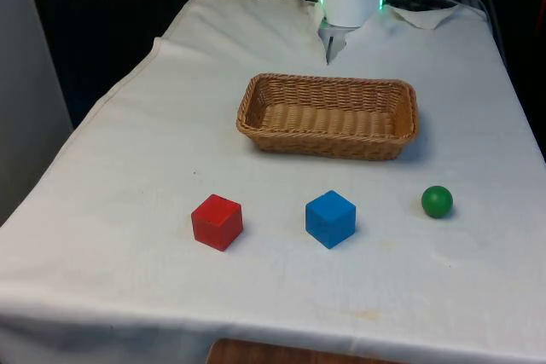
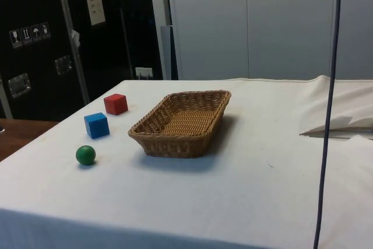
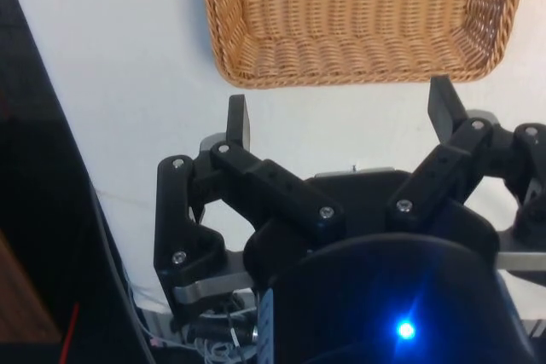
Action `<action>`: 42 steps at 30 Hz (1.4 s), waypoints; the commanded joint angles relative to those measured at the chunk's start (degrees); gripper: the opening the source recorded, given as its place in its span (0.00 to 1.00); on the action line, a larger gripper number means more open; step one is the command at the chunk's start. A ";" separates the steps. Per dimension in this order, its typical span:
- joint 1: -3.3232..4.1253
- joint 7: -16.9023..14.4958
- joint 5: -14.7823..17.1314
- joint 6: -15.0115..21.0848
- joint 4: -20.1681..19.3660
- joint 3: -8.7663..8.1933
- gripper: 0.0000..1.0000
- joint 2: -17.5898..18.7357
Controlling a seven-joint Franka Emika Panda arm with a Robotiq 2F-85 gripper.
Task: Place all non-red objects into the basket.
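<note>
In the front view, the wicker basket (image 1: 328,116) sat mid-counter with its long side across the picture, and bare white cloth lay open all around it on the counter (image 1: 111,236). Nearer the near edge stood a row, each piece well apart from the next: a red cube (image 1: 217,222) on the front view's left, a blue cube (image 1: 330,218) in the middle, and a green ball (image 1: 437,201) on the front view's right. The basket held nothing. In the side view, the basket (image 2: 182,122) showed a shallow, flared woven wall; the green ball (image 2: 85,155), blue cube (image 2: 97,125) and red cube (image 2: 116,104) lined the counter's left edge, with wide free cloth to the basket's right. In the wrist view, the gripper (image 3: 341,115) hung with its fingers spread wide, holding nothing, just short of the basket's (image 3: 341,66) rim.
</note>
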 commanded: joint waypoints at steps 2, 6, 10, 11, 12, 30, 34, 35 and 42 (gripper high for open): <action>0.11 -0.11 0.06 0.46 0.74 0.29 1.00 0.74; 0.23 -0.34 0.00 1.09 1.38 0.52 1.00 1.43; 0.23 -0.46 0.00 1.60 1.66 0.69 1.00 1.78; 0.29 -0.63 0.06 1.89 2.23 0.80 1.00 2.29; 0.29 -0.74 0.06 2.06 2.35 0.80 1.00 2.52; -0.34 -0.57 0.52 5.04 4.76 0.57 1.00 7.39; -0.46 0.11 0.80 5.84 5.56 0.46 1.00 9.05; -0.46 0.29 0.86 6.02 5.67 0.46 1.00 9.40; -0.46 1.72 1.15 7.39 6.19 0.34 1.00 11.40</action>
